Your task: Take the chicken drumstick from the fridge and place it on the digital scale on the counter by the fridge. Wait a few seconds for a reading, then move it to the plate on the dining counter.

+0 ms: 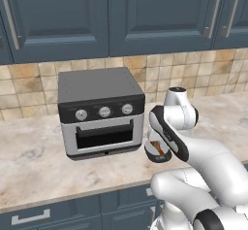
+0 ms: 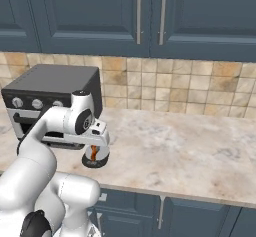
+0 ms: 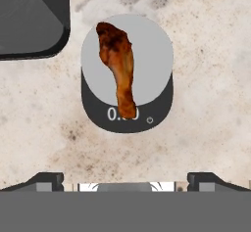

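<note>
1. Hovering above the scale, the two-finger gripper is showing its dark fingertips spread wide apart at the bottom of the hand view, gripping nothing.
2. Lying on the round grey weighing platform of the dark digital scale is the orange-brown cooked chicken drumstick, its thick glossy meat end pointing away from the gripper and its thin bone end reaching over the display.
3. Showing pale digits, the display is partly hidden by the bone, so the reading cannot be told.
4. Sitting under the scale is the beige marbled stone counter, mottled with brown specks.
5. Standing just beside the scale is the boxy grey toaster oven, with three round knobs and a dark glass door.
6. Running behind it is the tan tiled backsplash, under dark blue panelled wall cabinets.
</note>
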You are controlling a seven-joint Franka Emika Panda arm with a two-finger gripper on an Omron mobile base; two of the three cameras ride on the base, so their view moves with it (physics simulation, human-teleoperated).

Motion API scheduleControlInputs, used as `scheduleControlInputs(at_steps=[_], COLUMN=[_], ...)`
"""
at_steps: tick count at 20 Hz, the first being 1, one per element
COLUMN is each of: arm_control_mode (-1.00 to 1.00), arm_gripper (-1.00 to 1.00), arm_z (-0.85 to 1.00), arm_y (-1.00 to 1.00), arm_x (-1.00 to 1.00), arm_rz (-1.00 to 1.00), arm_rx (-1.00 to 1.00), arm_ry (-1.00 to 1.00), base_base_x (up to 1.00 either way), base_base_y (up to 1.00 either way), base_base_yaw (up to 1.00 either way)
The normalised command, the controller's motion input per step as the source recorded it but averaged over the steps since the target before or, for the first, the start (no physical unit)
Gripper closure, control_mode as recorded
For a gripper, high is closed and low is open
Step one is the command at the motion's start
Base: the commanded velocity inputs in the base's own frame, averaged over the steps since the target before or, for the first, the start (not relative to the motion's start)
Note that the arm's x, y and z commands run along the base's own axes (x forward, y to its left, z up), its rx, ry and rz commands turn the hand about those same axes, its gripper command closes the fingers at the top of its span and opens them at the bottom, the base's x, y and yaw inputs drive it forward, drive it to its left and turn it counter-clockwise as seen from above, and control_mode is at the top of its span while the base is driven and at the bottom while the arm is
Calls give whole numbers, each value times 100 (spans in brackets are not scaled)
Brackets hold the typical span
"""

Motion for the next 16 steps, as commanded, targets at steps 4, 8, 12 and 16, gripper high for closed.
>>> scheduleControlInputs(at_steps=[4, 8, 12, 16], arm_control_mode=[-100, -100, -100, -100], arm_gripper=[-100, -100, -100, -100], arm_z=[0, -10, -27, -31], arm_y=[0, 0, 0, 0], arm_x=[0, 71, 100, 95], arm_rz=[0, 0, 0, 0], arm_rx=[0, 0, 0, 0], arm_ry=[0, 0, 0, 3], base_base_x=[0, 0, 0, 0], base_base_y=[0, 0, 0, 0], base_base_yaw=[0, 0, 0, 0])
